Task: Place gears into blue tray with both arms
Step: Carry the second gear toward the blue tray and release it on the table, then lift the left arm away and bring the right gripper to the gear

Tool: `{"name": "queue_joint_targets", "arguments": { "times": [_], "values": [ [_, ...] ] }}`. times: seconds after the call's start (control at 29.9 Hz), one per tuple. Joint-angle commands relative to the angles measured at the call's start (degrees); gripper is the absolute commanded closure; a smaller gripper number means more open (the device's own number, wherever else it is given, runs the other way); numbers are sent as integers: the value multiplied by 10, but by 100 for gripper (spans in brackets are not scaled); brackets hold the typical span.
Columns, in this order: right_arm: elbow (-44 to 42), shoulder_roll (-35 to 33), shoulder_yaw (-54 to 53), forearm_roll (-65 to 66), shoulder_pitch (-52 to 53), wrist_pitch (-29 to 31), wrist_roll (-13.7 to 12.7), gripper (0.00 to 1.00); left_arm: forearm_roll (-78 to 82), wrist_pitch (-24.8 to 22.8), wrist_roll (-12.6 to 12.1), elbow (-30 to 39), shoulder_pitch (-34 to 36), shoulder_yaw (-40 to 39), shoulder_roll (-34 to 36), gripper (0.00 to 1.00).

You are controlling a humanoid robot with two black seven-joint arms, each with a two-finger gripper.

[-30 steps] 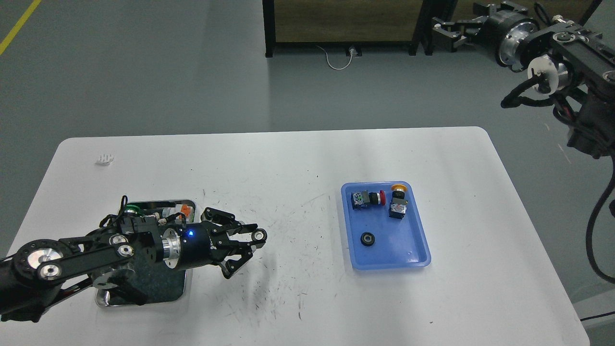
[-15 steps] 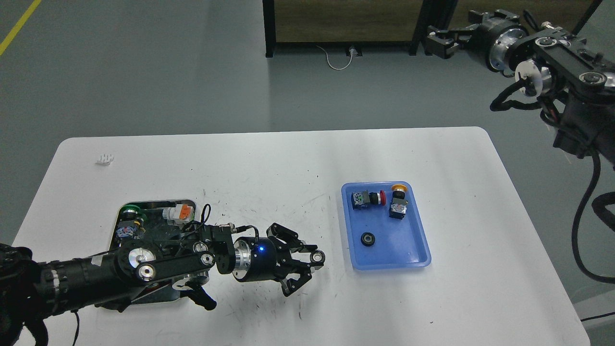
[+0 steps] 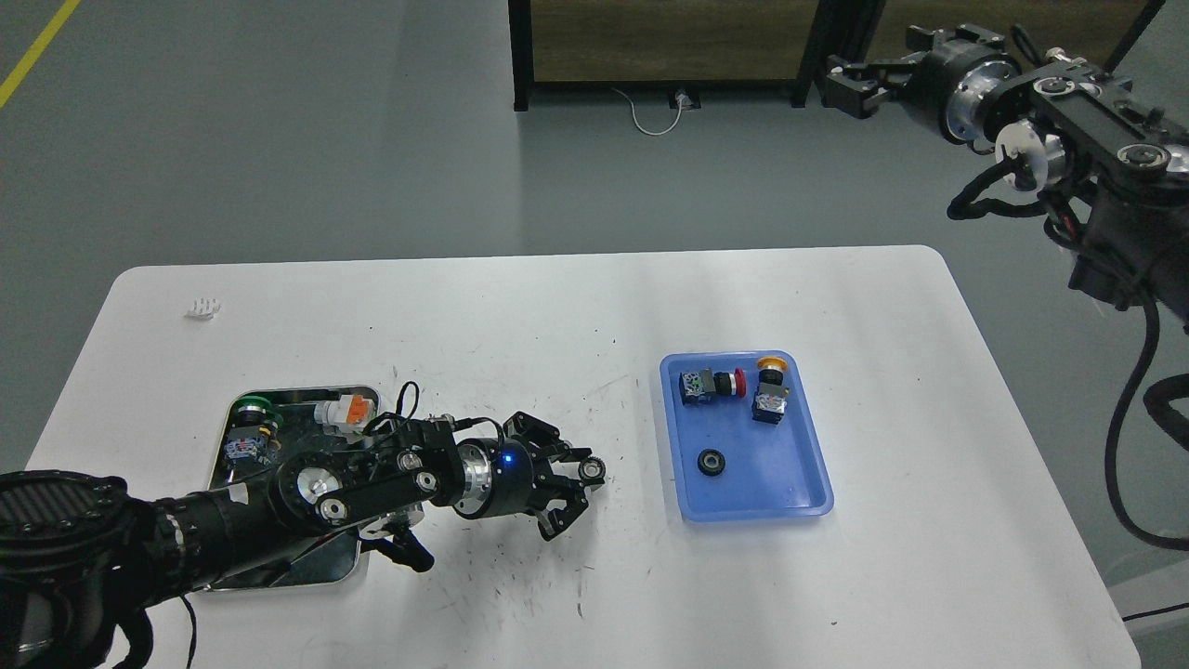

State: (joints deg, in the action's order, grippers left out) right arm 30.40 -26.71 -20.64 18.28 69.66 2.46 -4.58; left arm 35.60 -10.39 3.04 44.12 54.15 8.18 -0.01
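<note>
One gear in, one on its way.
Small black toothed gear [image 3: 712, 462] lies in the shallow blue plastic tray [image 3: 799, 492]; my left gripper [image 3: 578, 483] seems clamped on the second gear [image 3: 589, 470] (short of the rim).

Left arm [image 3: 279, 502] draped across the steel tray [image 3: 243, 583], covering most of its dark floor and right rim; shoulder end lost past the lower left edge. Switches at the tray's far end [image 3: 346, 410] only partly showing, details too small to read. Right arm [image 3: 1105, 186] cut off by the right edge, its pincer [image 3: 850, 79] small, dark and nearly end-on against the shelf unit, fingers impossible to separate. Bench [image 3: 557, 307] clipped along the bottom edge. Tiny white object [image 3: 202, 308] near the far left corner, too small to name.
</note>
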Motion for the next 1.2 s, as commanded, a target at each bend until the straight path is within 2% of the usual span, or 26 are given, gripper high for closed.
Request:
{"name": "queue_joint_targets", "arguments": {
  "times": [0.0,0.17,0.37,0.6,0.7,0.87,0.97,1.17],
  "values": [
    [0,0,0,1,-1,1,0,8,0,1,0,0,-1,1,0,77],
    [0,0,0,2,-2,1,0,8,0,1,0,-1,0,0,0,69],
    [0,0,0,2,-3,1,1,7,-20,1,1,-2,2,0,0,42],
    [1,1,0,2,-3,1,1,7,-29,3,5,-1,4,0,0,22],
    [4,1,0,1,-3,6,0,6,-70,12,2,0,21,-26,0,7],
    [22,7,3,0,-15,34,2,2,-141,11,-2,6,91,-86,6,3],
    [46,17,6,-2,-21,47,2,2,-168,-6,-3,15,115,-105,99,3],
    [109,59,67,-1,-27,48,2,2,-175,-35,-8,92,119,-136,324,3]
  ]
}}
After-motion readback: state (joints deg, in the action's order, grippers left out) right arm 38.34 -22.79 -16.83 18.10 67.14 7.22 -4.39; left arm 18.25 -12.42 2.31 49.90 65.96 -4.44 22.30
